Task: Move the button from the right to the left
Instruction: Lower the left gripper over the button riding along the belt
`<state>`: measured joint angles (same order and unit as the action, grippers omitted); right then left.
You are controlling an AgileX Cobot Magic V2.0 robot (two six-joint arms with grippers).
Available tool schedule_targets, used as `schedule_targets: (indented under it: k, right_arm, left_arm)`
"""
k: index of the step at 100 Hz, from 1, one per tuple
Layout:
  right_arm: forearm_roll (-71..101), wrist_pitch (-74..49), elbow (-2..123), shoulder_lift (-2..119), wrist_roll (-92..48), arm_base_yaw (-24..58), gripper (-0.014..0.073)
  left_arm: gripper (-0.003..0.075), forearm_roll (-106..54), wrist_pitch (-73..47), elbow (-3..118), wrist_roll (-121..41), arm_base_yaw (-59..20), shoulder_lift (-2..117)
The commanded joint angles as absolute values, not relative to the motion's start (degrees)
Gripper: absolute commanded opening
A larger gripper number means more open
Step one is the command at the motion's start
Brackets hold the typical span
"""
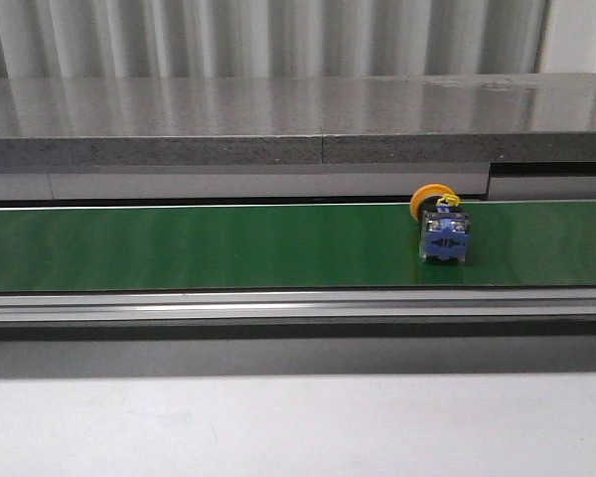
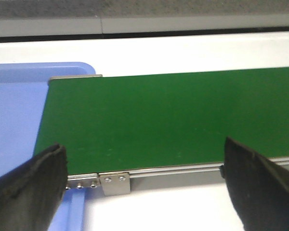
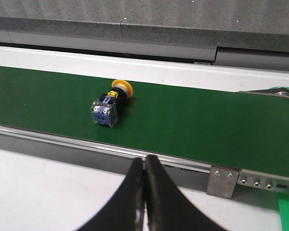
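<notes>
button [image 1: 440, 225] lying on its side, right stretch of green belt [image 1: 199, 246], untouched | right tool [image 3: 144, 202] pressed together, short of belt | left tool [image 2: 144, 180] spread, empty | step: pre-grasp | next: likely right tool spreads, straddles blue base

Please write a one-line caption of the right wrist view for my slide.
Yellow-capped button lying on its side on the green belt, beyond the shut right gripper.
</notes>
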<state>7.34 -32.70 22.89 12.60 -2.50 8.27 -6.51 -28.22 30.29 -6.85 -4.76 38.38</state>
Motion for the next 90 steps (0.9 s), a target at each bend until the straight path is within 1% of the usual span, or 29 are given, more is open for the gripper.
schedule_targets:
  k: [1,22,40,64,90]
  right_arm:
    - [7.82,-28.23,24.43,13.11,-2.90,8.39,-0.0066]
    - [7.82,-28.23,24.43,13.11,-2.90,8.39,-0.0066]
    - [7.82,-28.23,24.43,13.11,-2.90,8.39,-0.0066]
    - [7.82,-28.23,24.43,13.11,-2.90,8.39,-0.0066]
    - [7.82,-28.23,24.43,13.11,-2.90,8.39,-0.0066]
  left_arm:
    - [0.0617,-7.73,-27.21,35.37,-7.34,-7.79,42.34]
    - [0.0617,-7.73,-28.36,43.43,-7.10,-17.28,52.50]
    - [0.0617,-7.73,-29.59,52.87,-4.96,-24.39,63.28]
    - [0.0617,-7.73,-32.78,63.69,-1.79,-30.91,76.36]
    - [0.0617,-7.62,-38.93,76.42,3.85,-36.05,89.82]
